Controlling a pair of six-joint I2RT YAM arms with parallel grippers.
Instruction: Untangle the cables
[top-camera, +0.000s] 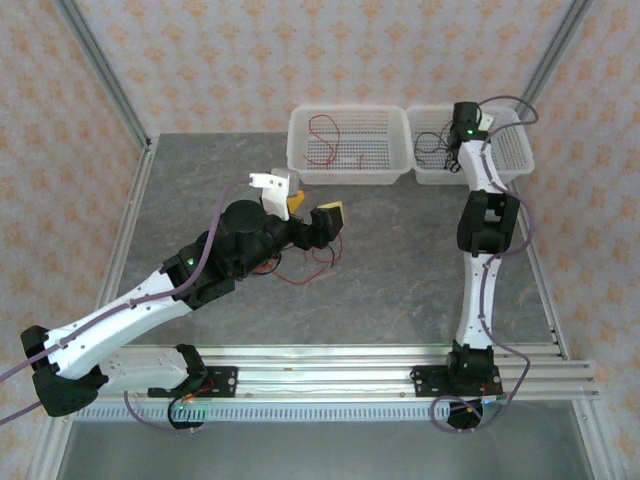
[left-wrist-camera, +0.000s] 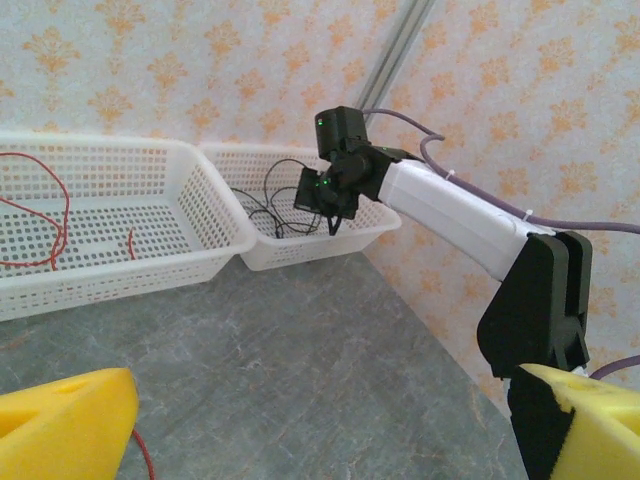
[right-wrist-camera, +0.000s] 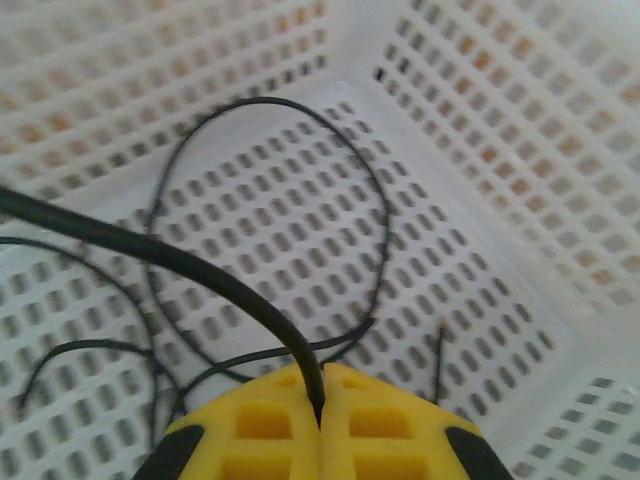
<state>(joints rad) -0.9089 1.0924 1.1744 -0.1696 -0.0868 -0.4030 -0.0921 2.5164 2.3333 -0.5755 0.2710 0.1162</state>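
Thin red cables (top-camera: 302, 268) lie loose on the grey table under my left arm, and one red strand (left-wrist-camera: 146, 456) shows beside the left finger. More red cable (top-camera: 325, 130) (left-wrist-camera: 55, 215) lies in the left white basket (top-camera: 345, 112). Black cables (top-camera: 432, 148) (left-wrist-camera: 265, 205) lie in the right white basket (top-camera: 512, 150). My left gripper (top-camera: 312, 212) (left-wrist-camera: 330, 430) hangs open above the table with nothing between its yellow pads. Inside the right basket, my right gripper (top-camera: 453, 158) (right-wrist-camera: 320, 385) is shut on a black cable (right-wrist-camera: 200, 265) that arches up and to the left.
Both baskets stand side by side at the table's back edge, against the patterned wall. The right arm (left-wrist-camera: 450, 210) reaches up along the table's right side. A metal frame post (left-wrist-camera: 395, 50) rises behind the baskets. Bare table lies between the left gripper and the baskets.
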